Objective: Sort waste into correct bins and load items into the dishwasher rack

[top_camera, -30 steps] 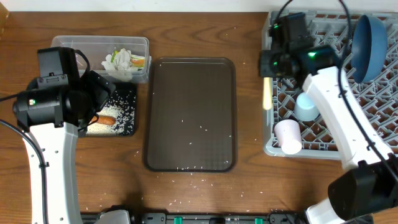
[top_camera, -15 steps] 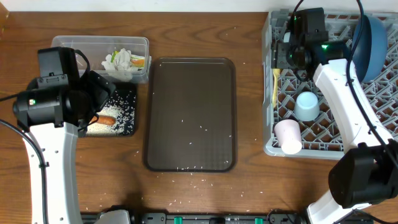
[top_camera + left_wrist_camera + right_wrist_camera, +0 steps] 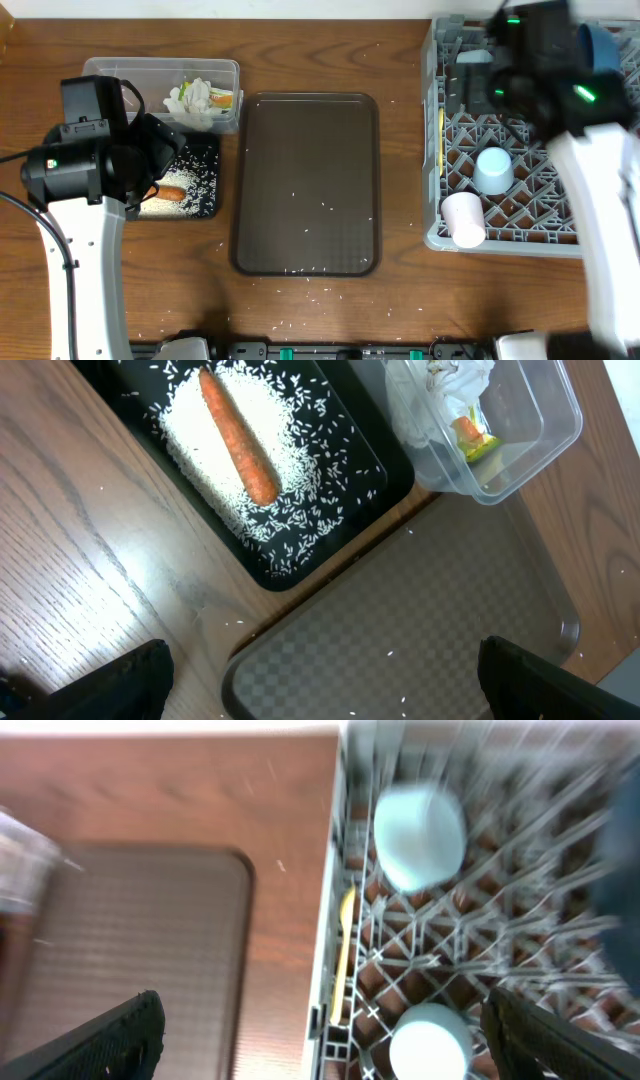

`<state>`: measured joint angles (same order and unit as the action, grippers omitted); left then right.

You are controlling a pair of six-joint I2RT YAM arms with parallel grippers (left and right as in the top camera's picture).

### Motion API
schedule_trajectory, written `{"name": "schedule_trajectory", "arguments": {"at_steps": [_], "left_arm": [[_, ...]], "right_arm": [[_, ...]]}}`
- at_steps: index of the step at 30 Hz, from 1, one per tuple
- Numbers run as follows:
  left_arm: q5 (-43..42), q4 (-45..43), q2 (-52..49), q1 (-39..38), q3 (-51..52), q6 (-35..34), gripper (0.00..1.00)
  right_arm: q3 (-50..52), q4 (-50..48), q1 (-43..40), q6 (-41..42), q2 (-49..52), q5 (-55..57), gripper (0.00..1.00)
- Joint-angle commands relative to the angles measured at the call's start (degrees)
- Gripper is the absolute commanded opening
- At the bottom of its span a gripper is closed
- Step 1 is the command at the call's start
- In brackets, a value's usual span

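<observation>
The yellow spoon [image 3: 441, 140] [image 3: 345, 955] lies free inside the grey dishwasher rack [image 3: 437, 238] [image 3: 330, 870], along its left wall. A light-blue cup [image 3: 493, 170] and a pink cup [image 3: 463, 218] stand in the rack. A dark-blue bowl [image 3: 603, 45] shows behind my right arm. My right gripper [image 3: 320, 1020] is open and empty above the rack's left part. The clear tub [image 3: 110, 72] holds paper wads [image 3: 190, 98] and a wrapper [image 3: 472, 438]. The black tray [image 3: 205, 150] holds rice and a carrot [image 3: 238, 448]. My left gripper [image 3: 325, 660] hangs open beside it.
A large dark-brown serving tray [image 3: 305, 150] with a few stray rice grains lies between the bins and the rack. More grains are scattered on the wooden table near its front edge. The right wrist view is blurred.
My right gripper has opened and let go of the yellow spoon, which now rests in the rack. The right arm has swung right, over the rack. The left arm has not moved.
</observation>
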<state>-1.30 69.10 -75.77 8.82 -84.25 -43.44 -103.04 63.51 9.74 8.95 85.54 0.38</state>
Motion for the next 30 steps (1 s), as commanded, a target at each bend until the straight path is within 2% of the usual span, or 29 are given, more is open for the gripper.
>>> {"name": "schedule_trajectory", "arguments": {"at_steps": [1,4,6,11,14,18,21,26,30], "left_arm": [[0.66,0.28,-0.33,-0.17,-0.37,0.35,0.98],[0.66,0.28,-0.33,-0.17,-0.37,0.35,0.98],[0.66,0.28,-0.33,-0.17,-0.37,0.35,0.98],[0.66,0.28,-0.33,-0.17,-0.37,0.33,0.98],[0.66,0.28,-0.33,-0.17,-0.37,0.35,0.98],[0.66,0.28,-0.33,-0.17,-0.37,0.33,0.98],[0.66,0.28,-0.33,-0.17,-0.37,0.35,0.98],[0.66,0.28,-0.33,-0.17,-0.37,0.35,0.98],[0.66,0.28,-0.33,-0.17,-0.37,0.35,0.98]], "right_arm": [[-0.9,1.62,0.35,-0.02,-5.66,2.6,0.99],[-0.9,4.76,0.35,-2.54,-9.81,7.69,0.99],[-0.9,10.95,0.33,-4.7,-12.48,12.44,0.99],[-0.76,21.68,0.28,0.35,-17.33,20.44,0.99],[0.61,21.35,0.13,2.36,-19.17,23.89,0.99],[7.45,11.74,-1.25,2.12,-24.81,24.0,0.99],[17.2,0.2,-2.08,2.12,-31.45,22.93,0.99],[38.91,-21.05,-5.31,-2.14,-44.44,13.84,0.99],[55.74,-34.21,-8.15,-3.43,-54.25,8.04,0.99]]}}
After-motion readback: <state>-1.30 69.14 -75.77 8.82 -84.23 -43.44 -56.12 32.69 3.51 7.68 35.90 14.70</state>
